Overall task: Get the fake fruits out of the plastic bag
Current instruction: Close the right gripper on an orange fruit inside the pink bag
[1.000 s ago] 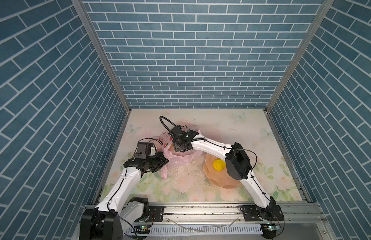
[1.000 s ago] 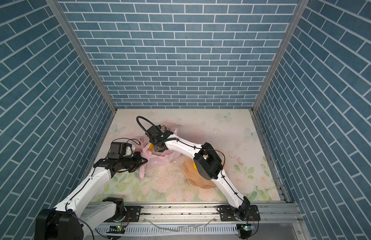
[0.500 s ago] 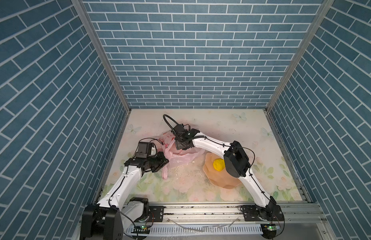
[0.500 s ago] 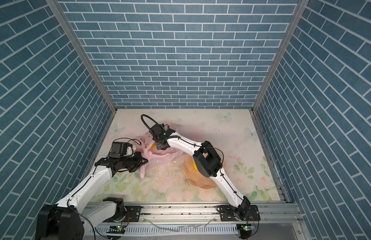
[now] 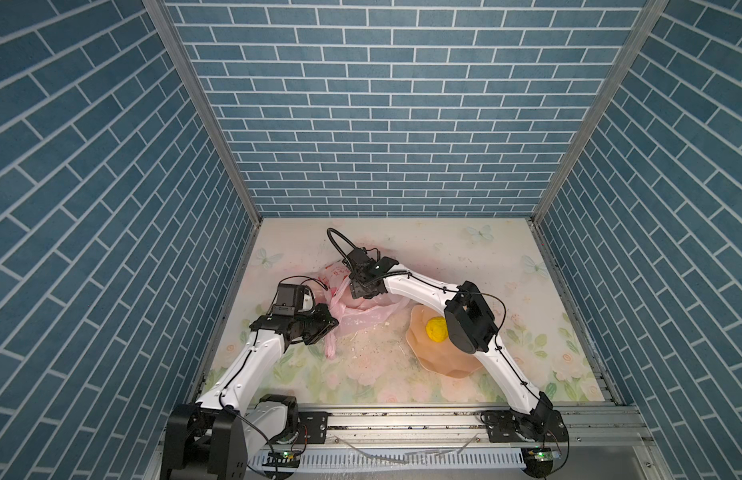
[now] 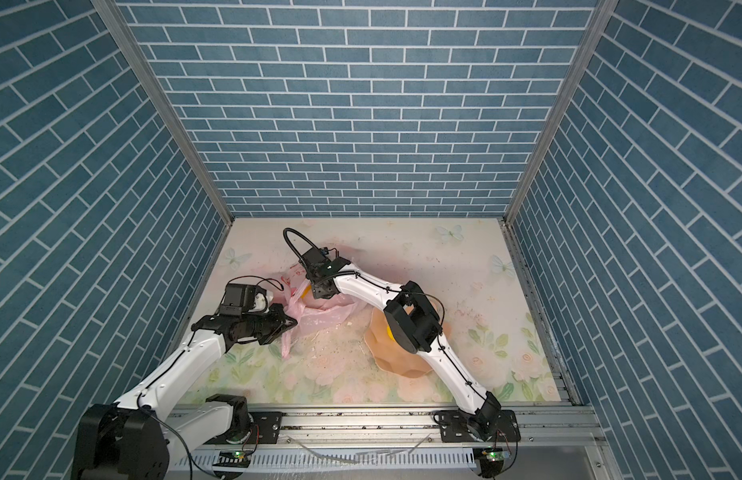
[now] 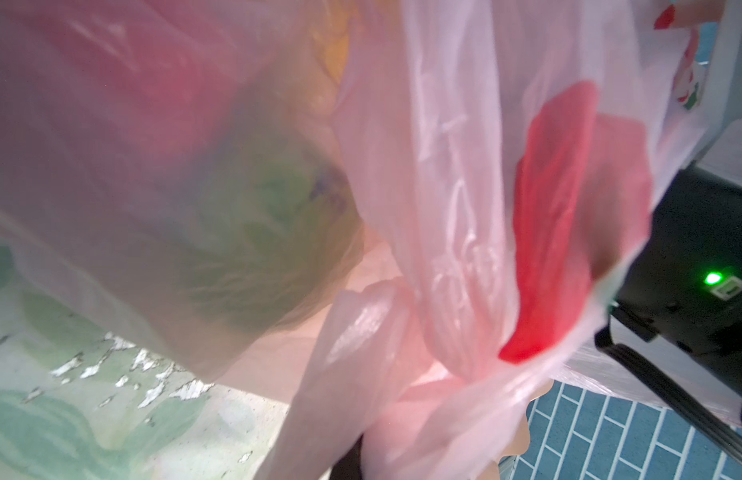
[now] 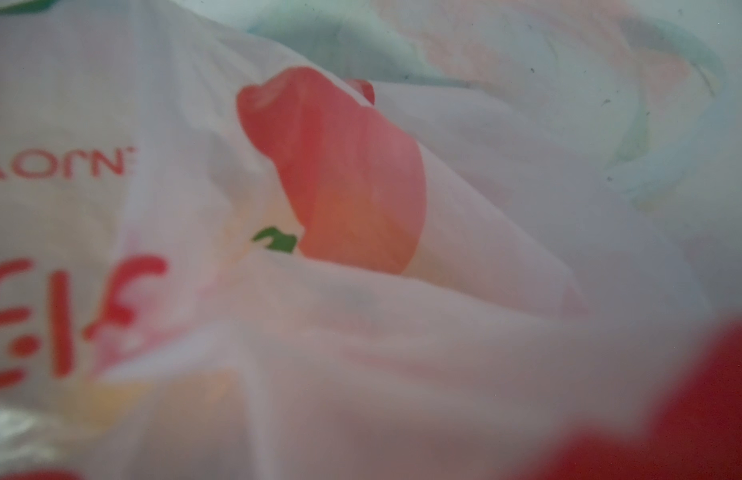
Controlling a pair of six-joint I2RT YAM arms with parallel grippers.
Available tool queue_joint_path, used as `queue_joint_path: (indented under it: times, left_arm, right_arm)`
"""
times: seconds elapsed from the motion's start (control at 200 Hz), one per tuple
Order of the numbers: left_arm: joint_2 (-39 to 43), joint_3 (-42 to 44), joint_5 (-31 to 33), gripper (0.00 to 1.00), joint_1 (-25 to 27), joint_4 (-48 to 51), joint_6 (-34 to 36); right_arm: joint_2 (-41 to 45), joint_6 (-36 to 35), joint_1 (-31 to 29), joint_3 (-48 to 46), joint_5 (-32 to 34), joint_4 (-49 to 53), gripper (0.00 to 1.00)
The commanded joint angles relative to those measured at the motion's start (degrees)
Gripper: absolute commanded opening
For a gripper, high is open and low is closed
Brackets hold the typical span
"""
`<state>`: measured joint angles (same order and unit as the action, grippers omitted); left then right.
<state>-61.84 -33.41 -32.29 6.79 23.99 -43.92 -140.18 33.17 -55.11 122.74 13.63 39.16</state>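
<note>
One yellow fruit (image 5: 436, 330) sits in the peach bowl (image 5: 438, 363), right of centre near the table's (image 5: 444, 249) front edge. A green fruit (image 7: 257, 232) & a red one (image 7: 153, 95) show thru the pink plastic bag (image 5: 363, 320), which lies toward the left edge. The left gripper (image 5: 330, 323) is pressed together on the bag's handle w/ the loop hanging below it. The right gripper (image 5: 360, 291) is down in the bag's mouth, jaws hidden by film, so can't tell if spread or gripping.
</note>
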Motion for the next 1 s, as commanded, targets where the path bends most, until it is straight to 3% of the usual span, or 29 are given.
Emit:
queue_joint_path:
  times: [0.0,0.29,0.56,0.995]
  left_arm:
    - [-0.54,1.23,-0.14,0.00,0.24,0.36,1.29]
    - [-0.52,1.14,0.03,0.00,0.22,0.44,1.38]
    - [-2.08,-1.85,2.33,0.00,0.24,0.01,1.97]
    - [-12.52,-9.56,2.76,0.00,0.16,-4.62,3.23]
  right_arm:
    - [-2.30,1.68,1.04,3.03,-0.22,-0.57,0.77]
    - [-2.31,1.56,1.47,3.30,-1.13,-1.18,0.64]
    - [3.13,-0.62,1.11,0.69,-3.02,-0.84,0.49]
    - [13.52,-1.81,-3.00,-7.60,-6.72,0.40,0.45]
